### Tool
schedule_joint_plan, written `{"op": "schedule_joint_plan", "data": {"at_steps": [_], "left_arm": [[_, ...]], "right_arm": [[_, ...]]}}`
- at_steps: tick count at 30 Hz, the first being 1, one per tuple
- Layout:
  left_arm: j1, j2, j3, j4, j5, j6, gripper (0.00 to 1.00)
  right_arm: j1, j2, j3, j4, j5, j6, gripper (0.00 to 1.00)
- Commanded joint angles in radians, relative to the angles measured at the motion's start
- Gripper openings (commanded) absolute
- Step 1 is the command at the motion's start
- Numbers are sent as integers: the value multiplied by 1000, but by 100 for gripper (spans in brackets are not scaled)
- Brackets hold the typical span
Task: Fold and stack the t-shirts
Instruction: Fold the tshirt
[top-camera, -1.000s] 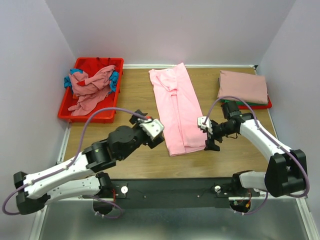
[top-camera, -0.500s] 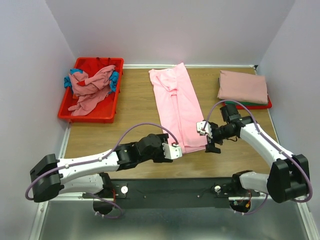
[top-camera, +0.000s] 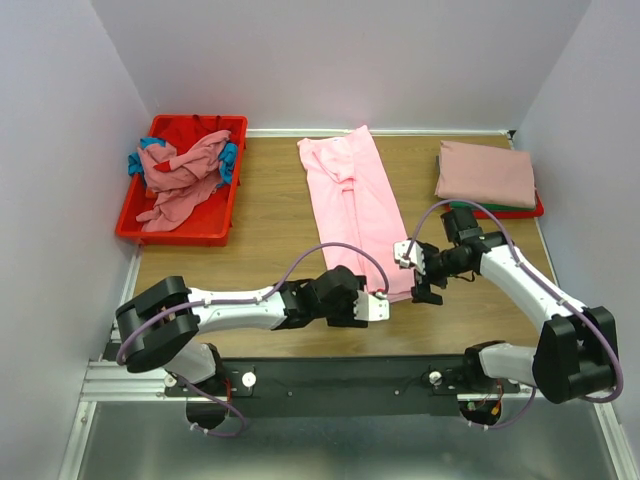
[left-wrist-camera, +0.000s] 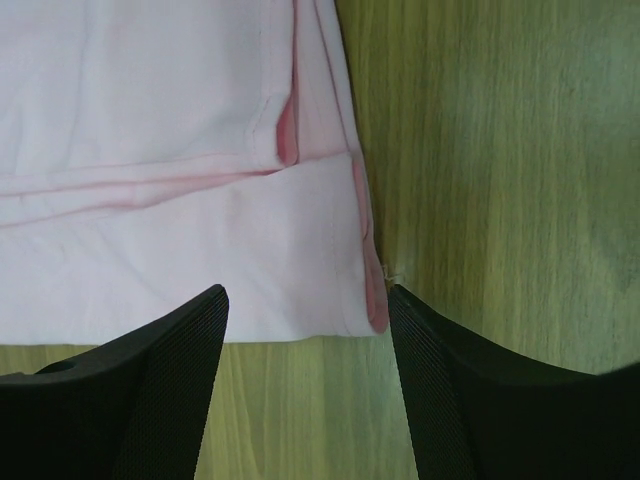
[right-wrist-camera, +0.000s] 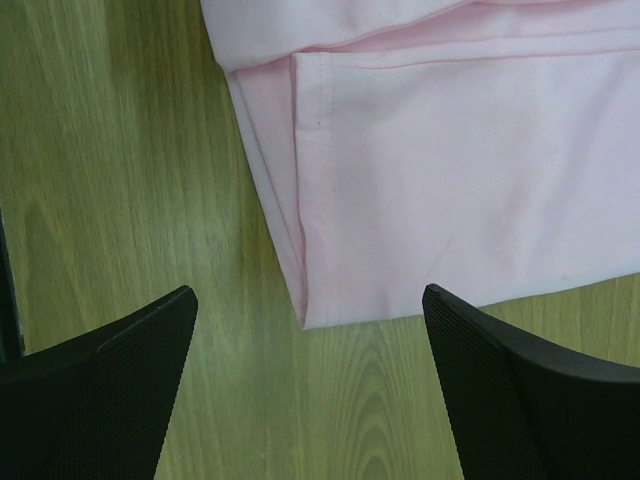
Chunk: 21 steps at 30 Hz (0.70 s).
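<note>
A bright pink t-shirt (top-camera: 352, 215) lies folded into a long strip on the table's middle. My left gripper (top-camera: 378, 305) is at the near hem's left part; in its wrist view the open gripper (left-wrist-camera: 305, 300) stands around a hem corner of the pink t-shirt (left-wrist-camera: 150, 150), nothing pinched. My right gripper (top-camera: 420, 270) is at the hem's right corner, and in its wrist view this gripper (right-wrist-camera: 310, 295) stands wide open over the corner of the pink cloth (right-wrist-camera: 480, 180). A folded dusty rose t-shirt (top-camera: 487, 172) tops a stack at the back right.
A red bin (top-camera: 175, 235) at the back left holds crumpled dusty rose t-shirts (top-camera: 185, 170) and a teal one (top-camera: 229, 160). Green and red edges (top-camera: 510, 211) show under the stack at the right. Walls close in the table on three sides.
My left arm has swung right and stretched out from left of the pink t-shirt to its near hem, its jaws narrowing a little. The right gripper has hardly moved.
</note>
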Motion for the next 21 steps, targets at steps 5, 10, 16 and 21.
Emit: {"op": "schedule_joint_plan", "data": {"at_steps": [5, 10, 16, 21], "left_arm": [[-36, 44, 12, 47, 97, 9, 73], [-39, 81, 6, 67, 35, 13, 71], [-21, 132, 9, 82, -56, 3, 65], [-14, 159, 20, 72, -88, -5, 60]], "right_arm": [[-41, -3, 13, 18, -15, 14, 100], [-58, -11, 15, 18, -27, 18, 100], [-64, -18, 9, 17, -44, 23, 100], [-66, -15, 4, 18, -44, 18, 100]]}}
